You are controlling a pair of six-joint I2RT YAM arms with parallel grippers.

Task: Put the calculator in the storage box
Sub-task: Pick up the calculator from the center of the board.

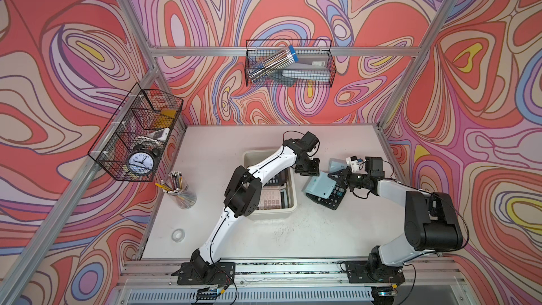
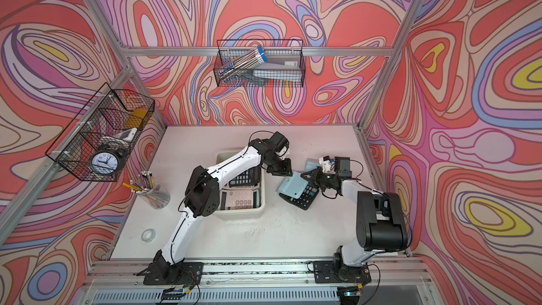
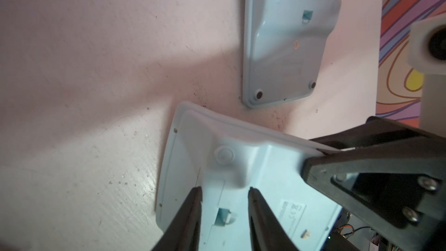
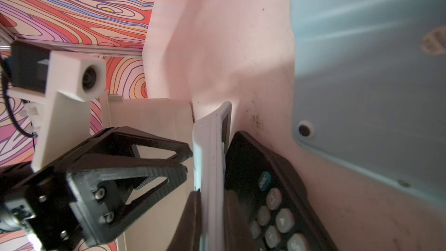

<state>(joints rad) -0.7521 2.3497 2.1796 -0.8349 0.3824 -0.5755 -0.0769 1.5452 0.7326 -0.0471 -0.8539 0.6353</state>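
The calculator (image 1: 318,186) is pale blue and lies back up, tilted, propped on a black calculator (image 1: 333,198), between the box (image 1: 253,156) and the worktop's (image 1: 293,239) right edge; it is near the box but not in it; a second blue one (image 1: 337,165) lies face down closer to that edge. The right gripper (image 1: 331,176) is clamped on the calculator's thin rim, one finger on each face, as the right wrist view shows; the left gripper (image 3: 224,189) hovers at the calculator's other end with its jaws parted and nothing between them; whether its fingertips (image 3: 194,201) touch the back, I cannot tell. The shell looks like stiff, smooth plastic, light but likely slippery; held by one rim it will probably want to swing or slide; a hold across the two long edges near the middle, clear of keys and display, seems safer; the box already holds calculators, so space is tight.
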